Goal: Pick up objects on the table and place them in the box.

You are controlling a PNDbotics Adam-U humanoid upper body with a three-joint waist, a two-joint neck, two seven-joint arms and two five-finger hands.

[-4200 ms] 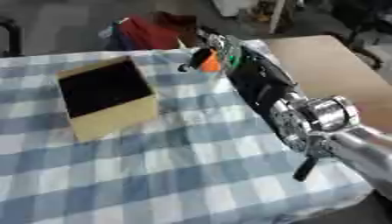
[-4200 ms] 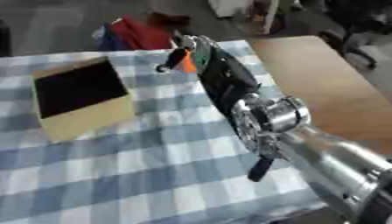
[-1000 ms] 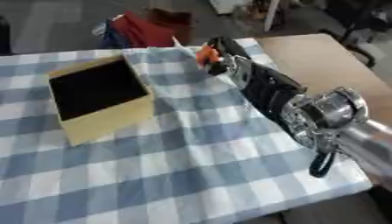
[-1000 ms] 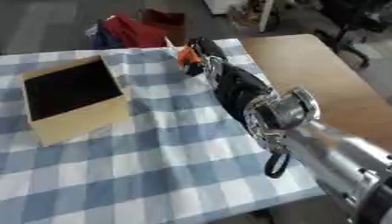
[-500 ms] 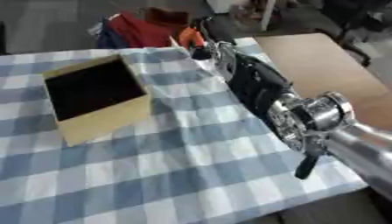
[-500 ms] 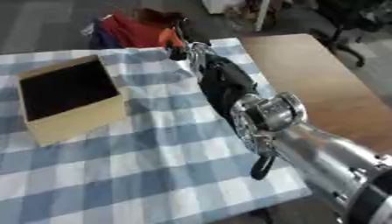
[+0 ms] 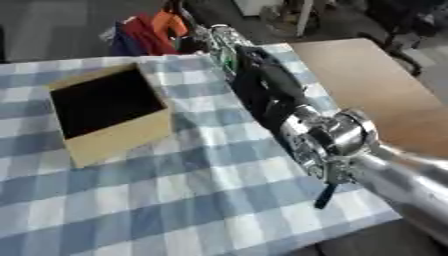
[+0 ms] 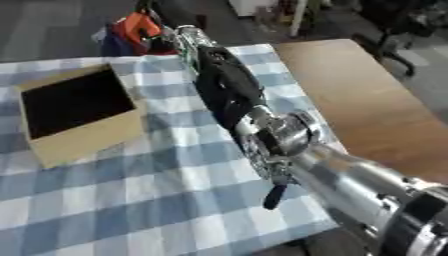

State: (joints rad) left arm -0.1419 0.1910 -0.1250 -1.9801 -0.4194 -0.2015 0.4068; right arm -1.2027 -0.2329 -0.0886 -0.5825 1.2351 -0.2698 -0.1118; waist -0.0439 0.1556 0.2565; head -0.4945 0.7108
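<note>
Table [image 7: 175,200] carries a blue-and-white checked cloth, with a bare wooden top [image 7: 367,75] on my right. The box [image 7: 109,112] sits open on my left. My right hand [image 8: 162,25] reaches past the far edge, fingers apparently grasping an orange object [image 8: 136,27]. Red and blue items [image 7: 136,37] lie behind.

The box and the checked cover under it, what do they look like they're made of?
The box looks like plain cardboard: flat tan walls with a matte finish, sharp folded edges and a dark open inside. The checked cover looks like woven cloth, blue and white, matte; it lies with soft creases rather than flat. Neither can be confirmed by sight alone.
</note>
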